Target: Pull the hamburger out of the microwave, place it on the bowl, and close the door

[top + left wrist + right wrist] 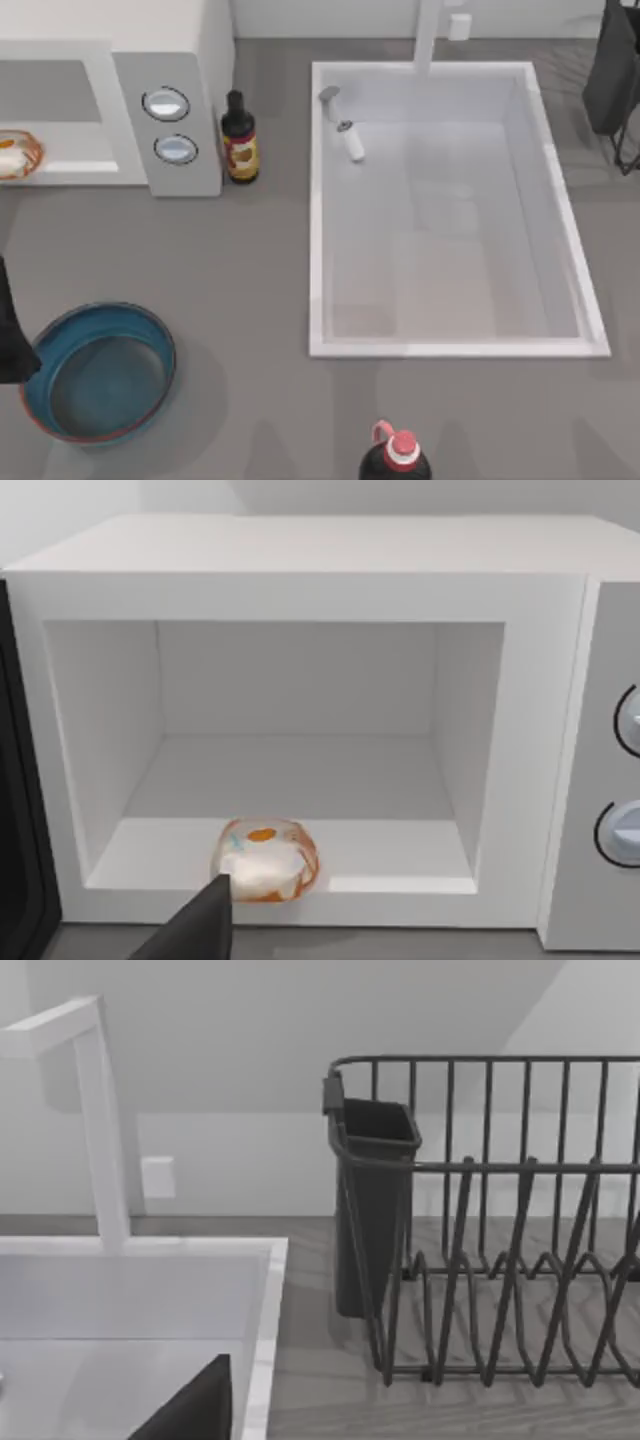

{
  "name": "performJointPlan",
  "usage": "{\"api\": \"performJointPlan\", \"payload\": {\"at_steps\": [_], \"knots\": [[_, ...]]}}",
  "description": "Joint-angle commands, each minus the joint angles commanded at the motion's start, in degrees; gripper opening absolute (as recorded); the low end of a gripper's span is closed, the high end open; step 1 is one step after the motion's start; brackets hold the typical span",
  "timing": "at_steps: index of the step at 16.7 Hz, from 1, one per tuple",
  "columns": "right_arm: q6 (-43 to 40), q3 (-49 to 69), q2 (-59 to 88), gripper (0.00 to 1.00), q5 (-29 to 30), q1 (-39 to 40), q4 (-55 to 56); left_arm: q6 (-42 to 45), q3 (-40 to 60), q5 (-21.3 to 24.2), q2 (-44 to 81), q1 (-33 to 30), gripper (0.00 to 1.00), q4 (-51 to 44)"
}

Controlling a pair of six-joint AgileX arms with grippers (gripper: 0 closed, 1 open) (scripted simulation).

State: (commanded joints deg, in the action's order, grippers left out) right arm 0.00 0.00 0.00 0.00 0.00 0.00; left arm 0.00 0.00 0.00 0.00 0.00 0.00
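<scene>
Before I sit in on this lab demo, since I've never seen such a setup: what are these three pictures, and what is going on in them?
This is a simulated pair of AgileX arms working at a kitchen counter. One picture looks straight down from above; the other two come from cameras on each arm's wrist.

From above you see the microwave at the far left, its front cavity open, with the hamburger at the cavity's front edge. The teal bowl stands on the counter in front, holding nothing yet. A brown sauce bottle stands beside the microwave, a white sink lies to the right, and a dark, red-capped bottle stands at the near edge.

The left wrist camera faces into the microwave; a dark tip of the left arm's fingers sits just before the hamburger, not holding it. The right wrist camera looks at a dark dish rack beside the sink.
</scene>
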Motion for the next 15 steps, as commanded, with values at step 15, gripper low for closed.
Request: {"api": "performJointPlan", "payload": {"at_steps": [15], "knots": [[0.0,0.0,0.0,1.0,0.0,0.0,0.0,1.88,19.67,4.87,56.26,4.15,1.0,28.39]]}}
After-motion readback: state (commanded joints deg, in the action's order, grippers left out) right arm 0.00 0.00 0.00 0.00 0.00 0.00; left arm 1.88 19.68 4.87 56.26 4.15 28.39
